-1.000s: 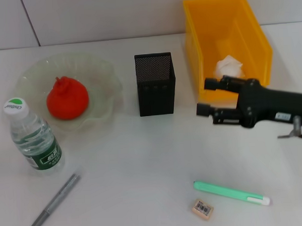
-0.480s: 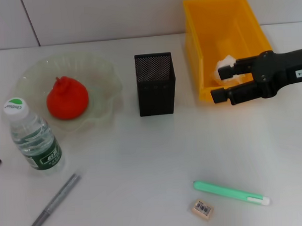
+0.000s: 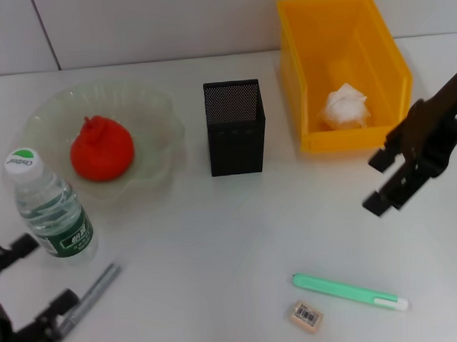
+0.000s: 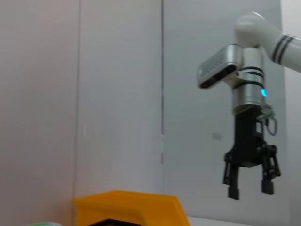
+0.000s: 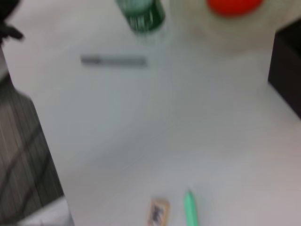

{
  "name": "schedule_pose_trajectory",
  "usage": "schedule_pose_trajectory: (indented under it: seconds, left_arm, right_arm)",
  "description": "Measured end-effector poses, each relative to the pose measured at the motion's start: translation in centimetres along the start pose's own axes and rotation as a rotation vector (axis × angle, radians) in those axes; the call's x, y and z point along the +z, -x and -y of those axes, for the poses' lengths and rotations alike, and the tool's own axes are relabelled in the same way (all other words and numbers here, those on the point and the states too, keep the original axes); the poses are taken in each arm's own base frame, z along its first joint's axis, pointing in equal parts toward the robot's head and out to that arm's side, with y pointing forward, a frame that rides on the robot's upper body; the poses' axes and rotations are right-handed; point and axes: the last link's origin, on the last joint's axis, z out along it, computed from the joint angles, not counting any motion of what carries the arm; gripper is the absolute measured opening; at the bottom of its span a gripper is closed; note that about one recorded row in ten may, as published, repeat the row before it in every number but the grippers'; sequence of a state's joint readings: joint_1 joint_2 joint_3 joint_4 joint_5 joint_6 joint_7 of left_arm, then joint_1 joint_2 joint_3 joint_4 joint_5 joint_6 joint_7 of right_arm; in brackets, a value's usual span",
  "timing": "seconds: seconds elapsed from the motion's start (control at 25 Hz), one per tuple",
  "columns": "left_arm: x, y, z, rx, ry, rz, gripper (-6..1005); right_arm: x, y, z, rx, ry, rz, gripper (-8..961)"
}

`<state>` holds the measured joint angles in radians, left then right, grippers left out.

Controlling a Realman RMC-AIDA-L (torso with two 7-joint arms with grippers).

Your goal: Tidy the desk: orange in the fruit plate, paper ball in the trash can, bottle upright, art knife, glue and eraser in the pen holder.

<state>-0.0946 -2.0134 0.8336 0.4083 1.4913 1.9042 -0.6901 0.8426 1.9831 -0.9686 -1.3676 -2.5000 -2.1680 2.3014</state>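
Black right claw [image 3: 386,182] spread, empty, beside trash can [image 3: 343,69]; left claw [image 3: 26,287] seemingly spread near bottle [image 3: 49,210].

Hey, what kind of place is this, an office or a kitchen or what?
Most likely a desk set up for a tidying test: a white tabletop against a tiled wall, with a black mesh pen holder, a yellow trash can and an eraser.
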Motion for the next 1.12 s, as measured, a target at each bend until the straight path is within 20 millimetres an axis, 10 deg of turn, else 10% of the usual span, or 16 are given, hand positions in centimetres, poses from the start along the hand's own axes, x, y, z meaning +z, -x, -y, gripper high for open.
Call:
schedule_pose_trajectory:
  seconds: [1.12]
  left_arm:
    - [3.9, 0.8, 0.3, -0.026, 0.089, 0.025, 813]
  right_arm:
    - [10.6, 0.0, -3.1, -0.075, -0.13, -0.319, 825]
